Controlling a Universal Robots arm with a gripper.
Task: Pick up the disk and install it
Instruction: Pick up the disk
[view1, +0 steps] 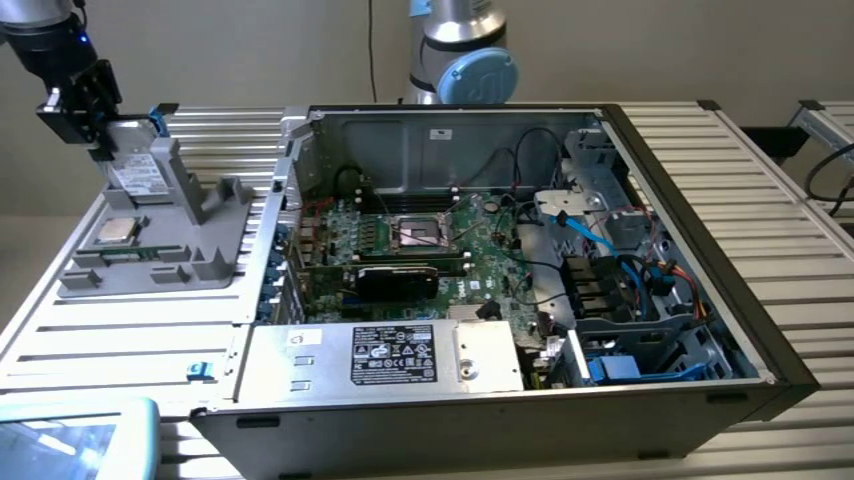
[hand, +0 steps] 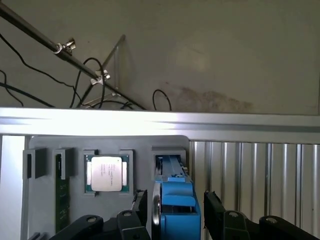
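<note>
At the grey fixture, the gripper has its jaws apart astride the disk: pickup step, I'd say, wanting a centred squeeze.

- disk: bright blue carrier, silver-grey edge
- holder: plain grey
- processor chip: silver, green rim
- motherboard: green
- box: silver, black label
- table: ribbed silver

pincer | astride disk (blue carrier) | jaws apart | chip beside
</note>
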